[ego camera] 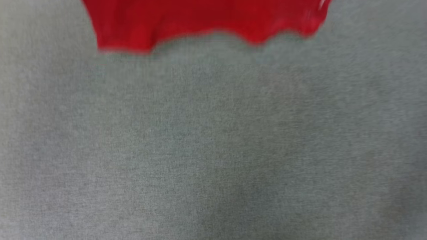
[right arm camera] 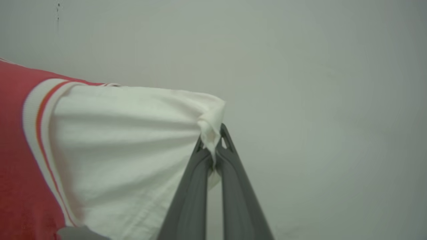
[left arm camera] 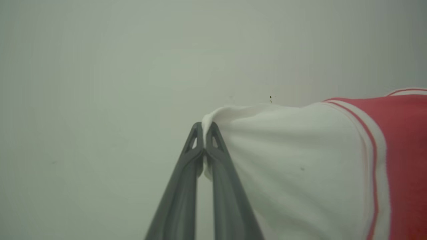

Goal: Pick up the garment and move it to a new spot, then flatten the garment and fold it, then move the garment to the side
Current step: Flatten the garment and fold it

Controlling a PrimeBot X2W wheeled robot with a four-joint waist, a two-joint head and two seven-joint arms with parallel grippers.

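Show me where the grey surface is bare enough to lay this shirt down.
Below the garment's wavy red hem the grey surface is bare, edge to edge in the head view. Bare strips also flank the red cloth at upper left and upper right. Crowded only at top centre, where the garment is held by the left gripper and right gripper.

garment (ego camera: pixel 206 20): along the head view's top edge, surface (ego camera: pixel 213 150) nearer
left gripper (left arm camera: pixel 204 127): on one sleeve (left arm camera: pixel 283 166) tip, garment rightward
right gripper (right arm camera: pixel 213 138): on other sleeve (right arm camera: pixel 126 140) tip, garment leftward
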